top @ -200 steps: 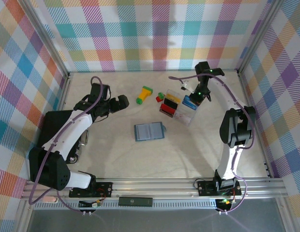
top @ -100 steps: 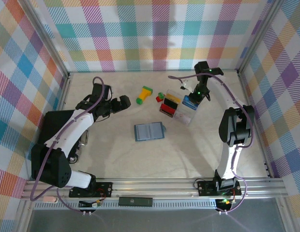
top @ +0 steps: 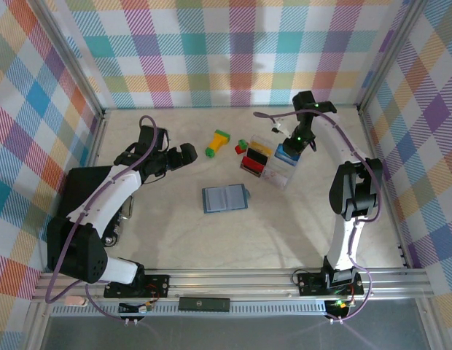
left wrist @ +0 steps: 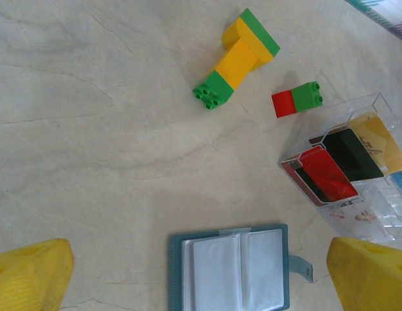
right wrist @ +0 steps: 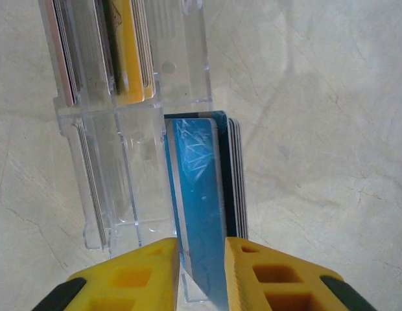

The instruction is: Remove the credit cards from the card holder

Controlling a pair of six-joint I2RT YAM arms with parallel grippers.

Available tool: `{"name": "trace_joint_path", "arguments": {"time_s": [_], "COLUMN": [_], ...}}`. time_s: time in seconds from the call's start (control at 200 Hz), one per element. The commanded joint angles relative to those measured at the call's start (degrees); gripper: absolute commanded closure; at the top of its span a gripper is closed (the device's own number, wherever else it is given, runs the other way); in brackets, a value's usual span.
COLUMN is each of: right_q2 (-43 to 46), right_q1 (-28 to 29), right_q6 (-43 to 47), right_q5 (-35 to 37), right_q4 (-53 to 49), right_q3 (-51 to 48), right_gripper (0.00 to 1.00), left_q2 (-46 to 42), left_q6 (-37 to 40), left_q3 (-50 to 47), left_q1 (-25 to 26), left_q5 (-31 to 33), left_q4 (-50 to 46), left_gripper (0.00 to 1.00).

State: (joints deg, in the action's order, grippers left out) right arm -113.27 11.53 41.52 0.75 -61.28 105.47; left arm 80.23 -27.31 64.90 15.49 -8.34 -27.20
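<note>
The slate-blue card holder [top: 224, 198] lies open on the table, its clear sleeves [left wrist: 230, 269] looking pale. My left gripper [top: 184, 154] hovers open up and to the left of it, yellow fingers [left wrist: 29, 275] wide apart. My right gripper [top: 293, 144] is opening around a blue card [right wrist: 201, 194], held edge-down in a slot of a clear organizer [right wrist: 104, 129]. Its fingertips [right wrist: 253, 272] stand apart at the card's near end. A red card [left wrist: 327, 173], a black one [left wrist: 353, 154] and a yellow one [right wrist: 130, 45] stand in other slots. Thin pale cards [right wrist: 237, 175] stand beside the blue one.
A yellow-and-green block [top: 218, 142] lies at the back centre, with small red and green cubes [left wrist: 296, 100] between it and the organizer. Plaid walls and metal rails enclose the table. Bare tabletop [top: 233, 240] stretches in front of the card holder.
My left gripper has edged slightly to the right. My right gripper has barely shifted over the organizer, now letting go of the blue card.
</note>
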Motion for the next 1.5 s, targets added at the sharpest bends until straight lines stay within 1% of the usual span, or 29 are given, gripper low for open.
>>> {"name": "trace_joint_path", "arguments": {"time_s": [0.0, 0.08, 0.165, 0.2, 0.265, 0.385, 0.43, 0.465, 0.52, 0.605, 0.705, 0.765, 0.91, 1.055, 1.16, 1.235, 1.32, 1.42, 1.495], "right_q2": [4.57, 6.13, 7.81, 9.04, 11.78, 18.61, 20.85, 22.34, 24.15, 27.31, 29.56, 29.82, 26.33, 19.58, 13.96, 9.45, 5.01, 0.39, -2.5], "right_q1": [-0.45, -0.38, -0.37, -0.32, -0.06, 2.13, 3.19, 3.81, 4.68, 7.1, 11.59, 14.85, 23.11, 29.76, 33.47, 35.41, 36.73, 37.45, 37.82], "right_q6": [-3.82, -7.19, -13.28, -16.72, -22.1, -32.16, -35.31, -40.85, -46.75, -53.01, -59.97, -63.32, -68.77, -72.25, -72.45, -72.59, -72.59, -72.59, -72.86], "right_q5": [-2.55, -2.99, -3.69, -4.04, -4.93, -4.98, -4.6, -3.72, -3.85, -4.51, -3.78, -1.58, -0.05, 1.88, 2.02, 3.34, 2.79, 2.25, 3.39], "right_q4": [0.41, 0.94, 1.96, 3.15, 6.71, 14.95, 16.78, 18.12, 18.31, 19.75, 20.83, 20.96, 21.25, 21.73, 21.49, 20.32, 20.28, 19.63, 19.35], "right_q3": [1.69, 1.32, 0.44, -0.55, -4.28, -13.02, -15.82, -18.01, -20.17, -24.9, -29.97, -32.09, -33.34, -30.57, -26.13, -22.51, -19.27, -15.65, -13.63], "right_gripper": [0.71, 0.64, 0.57, 0.53, 0.47, 0.38, 0.38, 0.37, 0.36, 0.35, 0.34, 0.33, 0.33, 0.32, 0.33, 0.32, 0.31, 0.31, 0.3], "left_q2": [-0.42, -0.67, -1.13, -1.49, -2.1, -3.63, -4.1, -4.45, -5.06, -6.17, -7.07, -7.61, -8.91, -10.07, -11.15, -11.75, -12.27, -12.47, -12.51], "left_q6": [-0.66, -1.07, -1.7, -1.99, -2.44, -3.02, -3.18, -3.3, -3.29, -3.31, -3.55, -3.66, -3.72, -3.6, -3.45, -3.73, -3.94, -3.97, -3.98], "left_q3": [-0.83, -0.98, -1.48, -1.85, -2.59, -4.1, -4.56, -4.97, -5.67, -6.9, -8.27, -9.28, -11.08, -11.87, -12.38, -12.78, -13.12, -13.12, -13.15], "left_q1": [-0.71, -0.81, -0.89, -0.98, -1.23, -1.77, -1.99, -2.17, -2.43, -2.78, -3.33, -3.67, -4.95, -6.55, -7.27, -7.66, -8.16, -8.44, -8.44], "left_q5": [1.5, 2.47, 3.3, 3.58, 3.96, 4.55, 4.78, 4.91, 5.12, 5.26, 5.13, 4.86, 4.26, 3.44, 3.59, 3.83, 3.68, 3.18, 2.77], "left_q4": [-0.25, -0.17, 0.15, 0.3, 0.49, 0.52, 0.4, 0.16, 0.05, -0.43, -0.86, -0.94, -1.25, -2.05, -2.71, -3.09, -3.3, -3.37, -3.21], "left_gripper": [0.0, 0.0, 0.0, 0.0, 0.0, 0.0, 0.0, 0.0, 0.0, 0.0, 0.0, 0.0, 0.0, 0.0, 0.0, 0.0, 0.0, 0.0, 0.0]}}
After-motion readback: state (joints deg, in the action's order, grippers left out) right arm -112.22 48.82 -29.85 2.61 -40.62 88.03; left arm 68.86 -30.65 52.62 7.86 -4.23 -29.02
